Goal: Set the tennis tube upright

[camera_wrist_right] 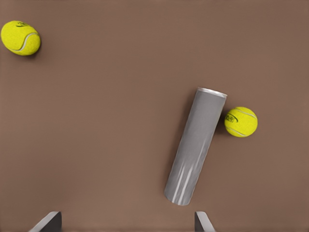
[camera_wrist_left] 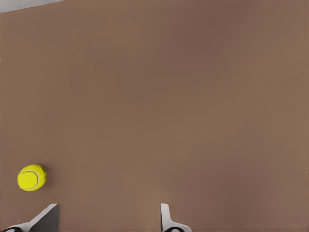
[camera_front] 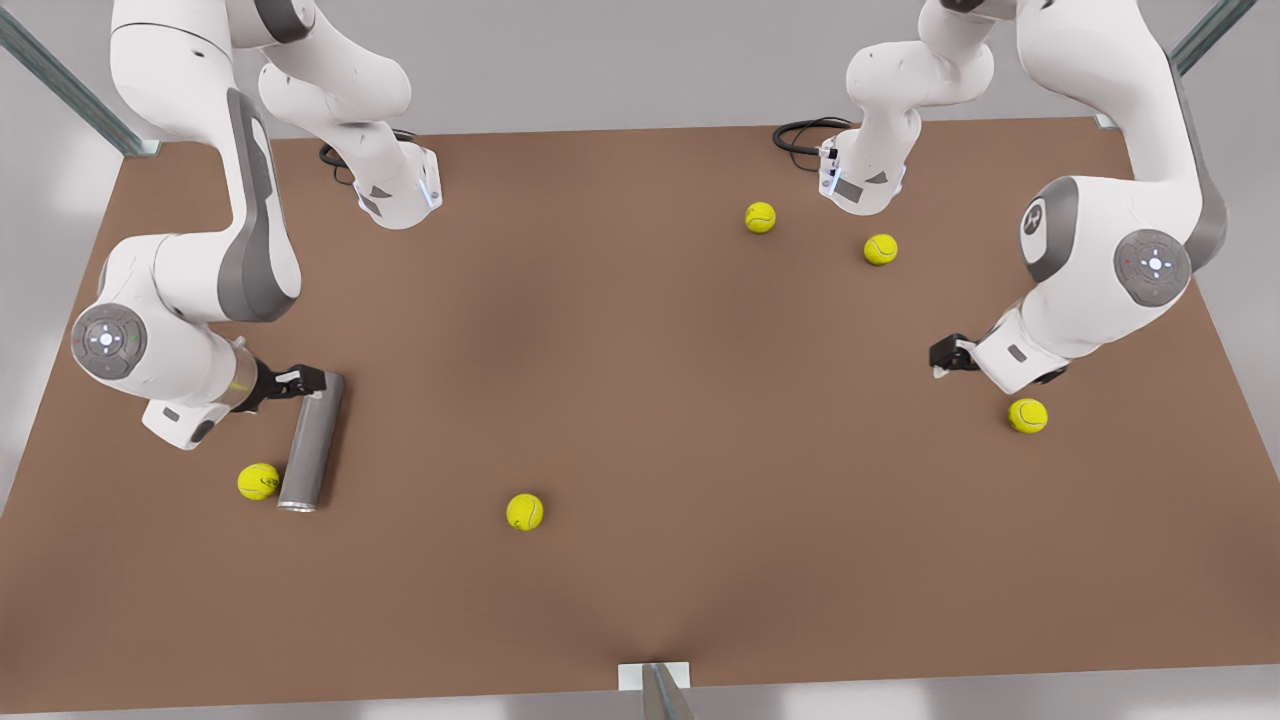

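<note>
The tennis tube (camera_front: 312, 440) (camera_wrist_right: 195, 145) is a matte grey cylinder lying flat on the brown table (camera_front: 640, 400), near the front view's left. A yellow tennis ball (camera_front: 258, 481) (camera_wrist_right: 240, 122) rests against its side, close to its rimmed end. My right gripper (camera_front: 300, 380) (camera_wrist_right: 126, 224) hovers at the tube's other end, open, with its fingers spread wide and nothing between them. My left gripper (camera_front: 950, 355) (camera_wrist_left: 107, 220) waits open over bare table at the front view's right, beside another ball (camera_front: 1028, 415) (camera_wrist_left: 32, 177).
More tennis balls lie loose: one toward the front middle (camera_front: 524, 511) (camera_wrist_right: 20, 37), two near the back (camera_front: 760, 217) (camera_front: 880, 249). Both arm bases stand at the table's back edge. A metal post (camera_front: 660, 690) sits at the front edge.
</note>
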`<control>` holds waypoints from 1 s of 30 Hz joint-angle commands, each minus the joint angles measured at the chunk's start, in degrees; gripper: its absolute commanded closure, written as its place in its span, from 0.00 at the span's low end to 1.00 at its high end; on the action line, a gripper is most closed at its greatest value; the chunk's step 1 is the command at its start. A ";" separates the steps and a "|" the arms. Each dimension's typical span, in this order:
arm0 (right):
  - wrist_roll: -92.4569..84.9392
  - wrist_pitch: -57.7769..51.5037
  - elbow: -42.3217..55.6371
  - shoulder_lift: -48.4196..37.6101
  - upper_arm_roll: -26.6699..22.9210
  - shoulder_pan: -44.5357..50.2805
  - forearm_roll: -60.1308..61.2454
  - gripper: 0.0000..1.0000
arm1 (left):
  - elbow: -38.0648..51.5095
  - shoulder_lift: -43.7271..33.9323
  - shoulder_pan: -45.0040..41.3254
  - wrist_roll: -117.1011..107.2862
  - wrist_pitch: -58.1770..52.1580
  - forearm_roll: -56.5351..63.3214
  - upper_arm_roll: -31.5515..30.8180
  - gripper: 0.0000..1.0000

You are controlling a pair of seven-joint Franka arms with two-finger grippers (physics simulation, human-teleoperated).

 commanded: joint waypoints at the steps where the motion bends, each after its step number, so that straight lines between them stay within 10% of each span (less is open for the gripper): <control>1: 0.09 0.00 0.00 0.00 0.00 0.03 0.00 0.00 | 0.00 0.00 -0.06 0.00 -0.09 0.12 0.00 0.00; 8: 3.77 4.75 -5.10 0.44 0.00 -0.67 -0.18 0.00 | -0.44 -0.18 -0.15 -1.14 -1.84 -2.86 -0.53 0.00; 13: 9.49 10.63 -6.94 6.32 -0.09 -3.13 -0.35 0.00 | 0.61 4.21 2.40 -1.14 0.97 -26.25 -0.27 0.00; 30: 22.15 35.94 -31.99 2.55 6.50 -16.14 1.32 0.00 | 1.67 5.09 6.45 -0.70 -0.53 -23.96 -0.09 0.00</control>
